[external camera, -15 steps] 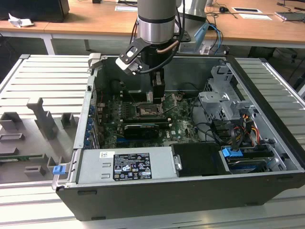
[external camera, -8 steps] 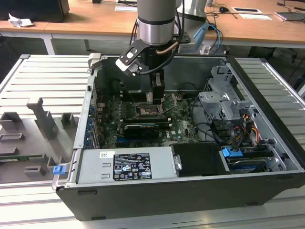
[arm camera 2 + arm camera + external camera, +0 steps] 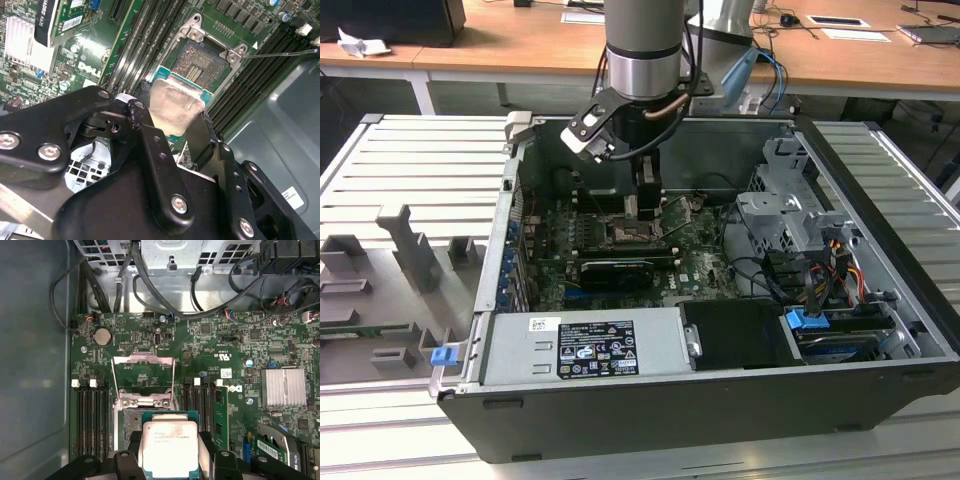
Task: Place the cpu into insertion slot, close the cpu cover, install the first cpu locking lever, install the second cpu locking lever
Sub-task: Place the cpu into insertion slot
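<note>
The tool (image 3: pixel 174 117) has its black fingers (image 3: pixel 150 145) clamped on two edges of the cpu (image 3: pixel 169 449), holding it over the insertion slot (image 3: pixel 197 62). Whether they touch, I cannot tell. The cpu cover (image 3: pixel 143 359) stands flipped open. In the exterior view, the drive cage (image 3: pixel 790 215) sits at the tool's three o'clock.

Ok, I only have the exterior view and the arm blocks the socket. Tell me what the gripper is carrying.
Observer: In both wrist views the gripper is shut on the cpu, gripping two opposite edges.
Operator: Give me the cpu cover's state.
Observer: In the first wrist view the cpu cover stands flipped open, clear of the insertion slot.
Operator: Say whether the chip is seated.
Observer: Not yet, it seems; in the second wrist view it hangs over the slot's edge, bare contacts showing beyond.
</note>
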You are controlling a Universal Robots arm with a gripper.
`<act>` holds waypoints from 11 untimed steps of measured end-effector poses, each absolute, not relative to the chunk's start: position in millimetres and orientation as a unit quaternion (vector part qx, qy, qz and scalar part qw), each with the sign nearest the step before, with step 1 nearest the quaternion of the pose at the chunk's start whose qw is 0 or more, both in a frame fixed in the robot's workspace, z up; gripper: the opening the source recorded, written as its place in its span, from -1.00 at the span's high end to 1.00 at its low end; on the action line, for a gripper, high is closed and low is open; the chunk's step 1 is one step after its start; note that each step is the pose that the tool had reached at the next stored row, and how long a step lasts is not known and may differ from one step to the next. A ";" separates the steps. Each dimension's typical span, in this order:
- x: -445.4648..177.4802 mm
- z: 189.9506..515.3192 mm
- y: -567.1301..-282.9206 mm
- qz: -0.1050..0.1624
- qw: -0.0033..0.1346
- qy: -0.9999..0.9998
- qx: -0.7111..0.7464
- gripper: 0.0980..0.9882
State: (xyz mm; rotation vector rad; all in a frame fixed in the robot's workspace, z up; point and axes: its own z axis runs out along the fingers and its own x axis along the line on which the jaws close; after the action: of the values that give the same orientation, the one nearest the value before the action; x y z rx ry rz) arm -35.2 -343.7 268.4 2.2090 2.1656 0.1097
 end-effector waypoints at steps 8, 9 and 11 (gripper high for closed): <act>-35.3 262.2 -343.8 0.035 0.023 0.699 0.713 0.03; -35.3 261.8 -343.8 0.035 0.023 0.699 0.713 0.03; -35.3 261.1 -343.8 0.035 0.023 0.699 0.714 0.03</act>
State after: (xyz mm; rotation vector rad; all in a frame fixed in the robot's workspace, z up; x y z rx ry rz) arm -35.3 -343.8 261.1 2.2092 2.1654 0.1093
